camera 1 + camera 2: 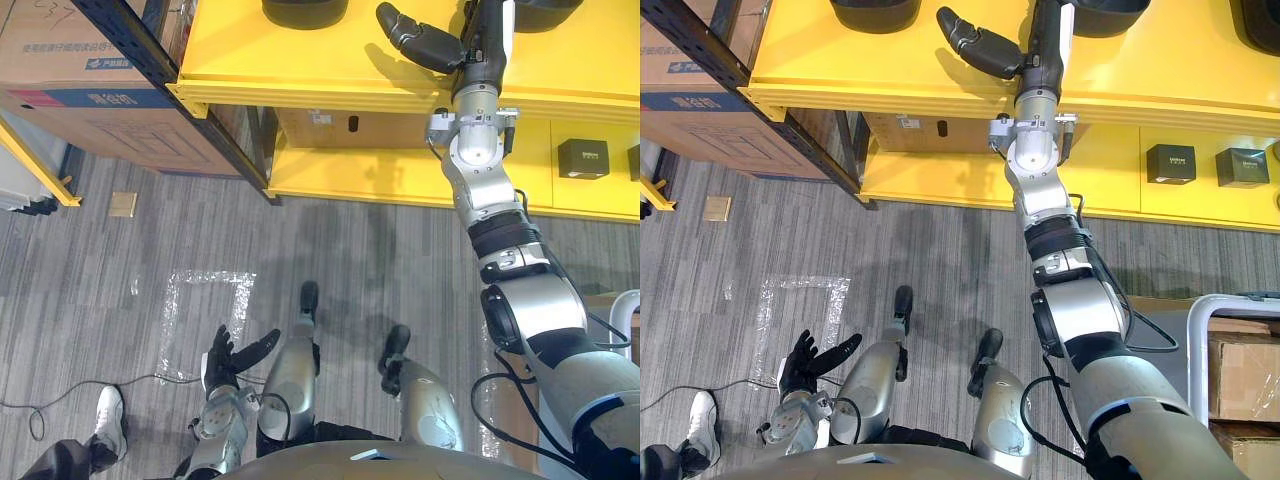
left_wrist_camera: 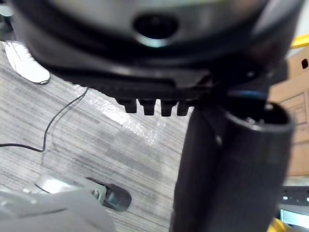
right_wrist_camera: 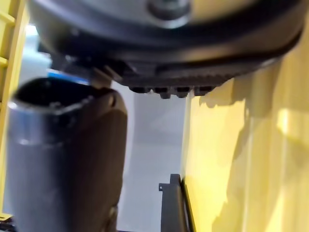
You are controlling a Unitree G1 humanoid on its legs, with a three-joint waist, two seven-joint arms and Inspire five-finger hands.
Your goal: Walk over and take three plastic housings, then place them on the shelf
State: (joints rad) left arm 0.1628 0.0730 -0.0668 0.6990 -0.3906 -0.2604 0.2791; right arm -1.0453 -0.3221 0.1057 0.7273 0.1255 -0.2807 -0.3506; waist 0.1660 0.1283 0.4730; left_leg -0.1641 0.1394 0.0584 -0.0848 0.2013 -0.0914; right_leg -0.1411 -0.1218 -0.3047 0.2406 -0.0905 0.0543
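The right hand (image 1: 480,45) hangs open and empty over the yellow shelf (image 1: 300,60), between dark plastic housings (image 1: 305,10). The left hand (image 1: 225,365) hangs open beside the left leg. The housings look light, stiff and slick, so they are probably best gripped across the rim.

Dark rounded plastic housings (image 1: 875,12), spaced apart along yellow shelf (image 1: 890,75) top, partly cropped

Cardboard box (image 1: 70,60) print — blurred, nothing legible
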